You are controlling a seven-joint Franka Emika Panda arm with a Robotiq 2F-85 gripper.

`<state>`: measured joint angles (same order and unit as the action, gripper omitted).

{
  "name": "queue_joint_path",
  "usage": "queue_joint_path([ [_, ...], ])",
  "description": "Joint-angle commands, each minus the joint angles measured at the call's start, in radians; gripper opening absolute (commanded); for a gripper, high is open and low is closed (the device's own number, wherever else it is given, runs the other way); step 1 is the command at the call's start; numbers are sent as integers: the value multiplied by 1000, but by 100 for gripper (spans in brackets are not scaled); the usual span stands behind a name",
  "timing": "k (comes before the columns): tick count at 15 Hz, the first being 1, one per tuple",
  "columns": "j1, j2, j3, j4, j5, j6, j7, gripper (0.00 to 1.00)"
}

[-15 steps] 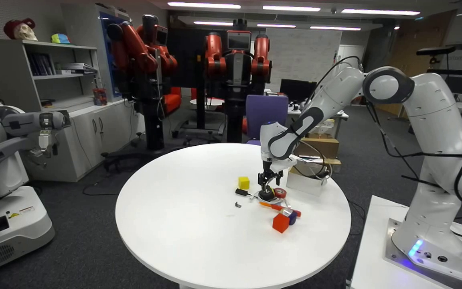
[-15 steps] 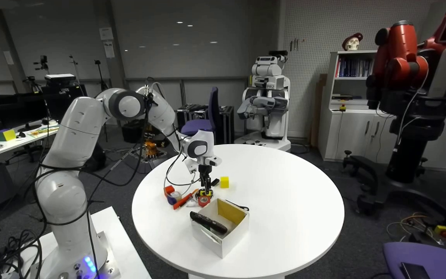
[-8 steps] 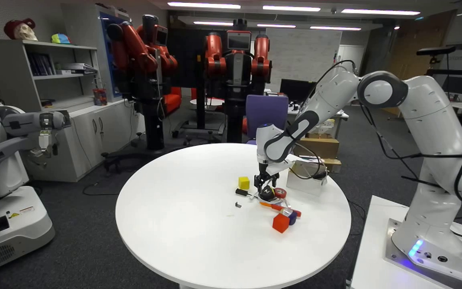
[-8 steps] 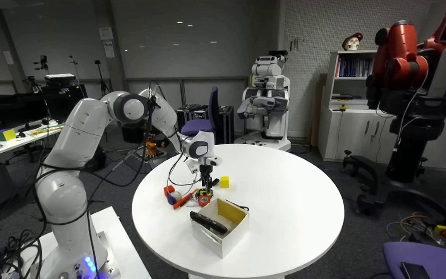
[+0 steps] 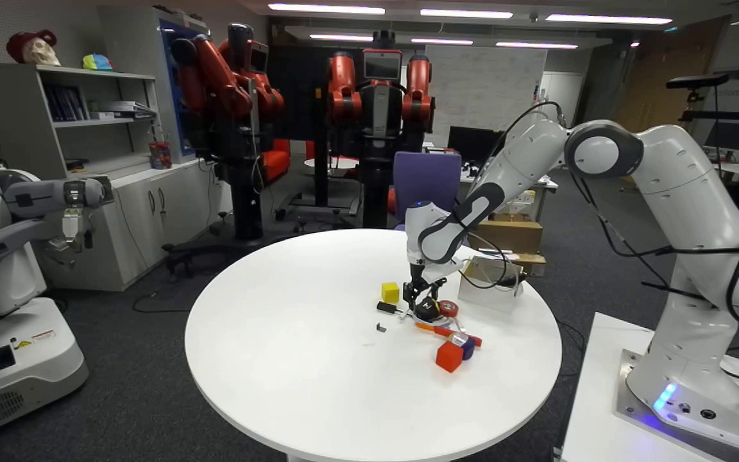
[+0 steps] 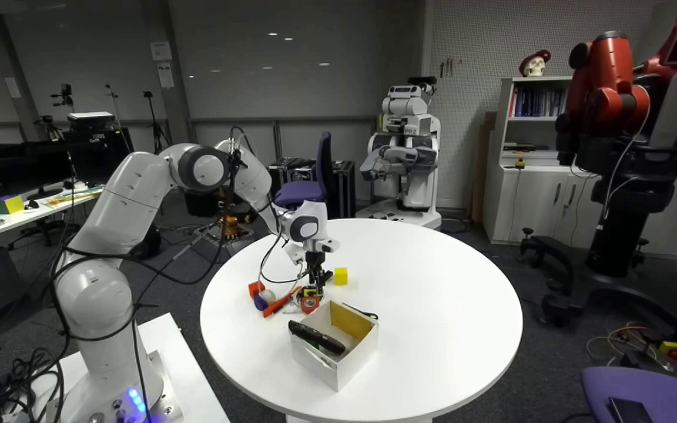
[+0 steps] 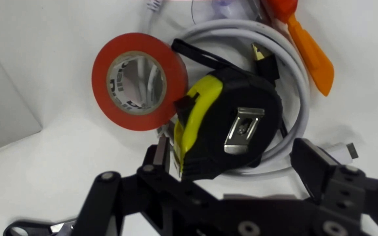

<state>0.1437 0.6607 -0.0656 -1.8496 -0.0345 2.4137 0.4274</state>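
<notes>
"Black-and-yellow tape measure, centre of the wrist view, clip up. And the gripper?"

"Fingers spread wide, nothing clamped. From where I'm standing it's low over the white table, right at the measure in both exterior views. Tips straddle the measure's lower end, bottom middle of the wrist view. Contact? Can't tell."

"Reads as lining up a grasp, to me. How to do it well?"

"I'd shift up-frame first, so the fingers flank the fat middle, not just that lower end. Then twist slightly: the yellow edge slants, so they aren't square to it."

"Snags?"

"White coiled cable, right of the measure, loops through the gap on that side. Could get pinched. White plug, lower right, sits just beside the right-of-frame finger. Keep clear of both before squeezing."

"Upper left?"

"Red electrical tape roll, touching the measure or nearly. Keep the left-of-frame finger below it. Black strap loops just beside the roll; might catch."

"Force?"

"Firm, even. Hard rounded case, likely slips if only an edge is caught. Lift slow and straight, watch the cable."
</notes>
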Motion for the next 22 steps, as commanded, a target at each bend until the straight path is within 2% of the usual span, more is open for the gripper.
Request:
queue_joint_path([
  [1, 17, 13, -23, 35, -21, -23, -4, 100],
  [2, 16, 16, -23, 38, -21, -24, -6, 100],
  [3, 16, 17, -23, 40, -21, -24, -7, 92],
  [5, 15, 16, -22, 39, -21, -23, -12, 67],
  [7, 15, 16, -23, 38, -22, -24, -13, 49],
  [11, 12, 7, -23, 39, -22, -29, -17, 40],
  [13, 6, -17, -20, 34, -18, -41, -24, 26],
  [15, -1, -41, -14, 28, -10, -56, -37, 5],
  [16, -5, -57, -11, 24, -7, -64, -45, 0],
  [18, -7, -79, -11, 20, -9, -76, -52, 5],
  [22, -10, -114, -10, 17, -14, -121, -60, 5],
])
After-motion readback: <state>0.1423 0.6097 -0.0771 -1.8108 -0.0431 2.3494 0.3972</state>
